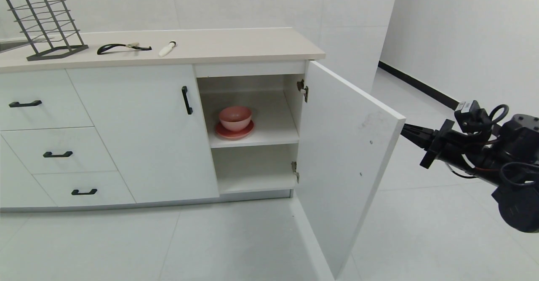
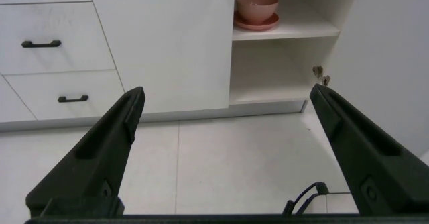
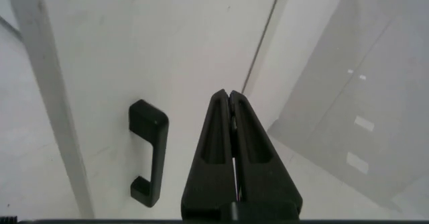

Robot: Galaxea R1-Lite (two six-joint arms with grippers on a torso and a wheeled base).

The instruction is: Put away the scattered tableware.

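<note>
A pink bowl [image 1: 235,118] sits on a red plate [image 1: 234,132] on the upper shelf of the open cabinet [image 1: 269,137]; the bowl [image 2: 257,7] and the plate [image 2: 257,24] are also in the left wrist view. A black spoon [image 1: 122,47] and a white utensil [image 1: 167,48] lie on the countertop. My right gripper [image 1: 410,131] is behind the outer face of the open door [image 1: 345,154]. It is shut [image 3: 229,98] on nothing, close beside the black door handle [image 3: 149,153]. My left gripper [image 2: 226,93] is open, low over the floor and facing the cabinet.
A dark wire rack [image 1: 42,20] stands at the counter's left end beside a sink [image 1: 12,45]. Closed drawers [image 1: 54,146] and a closed door [image 1: 147,133] lie left of the open cabinet. The open door juts out over the tiled floor [image 1: 210,243].
</note>
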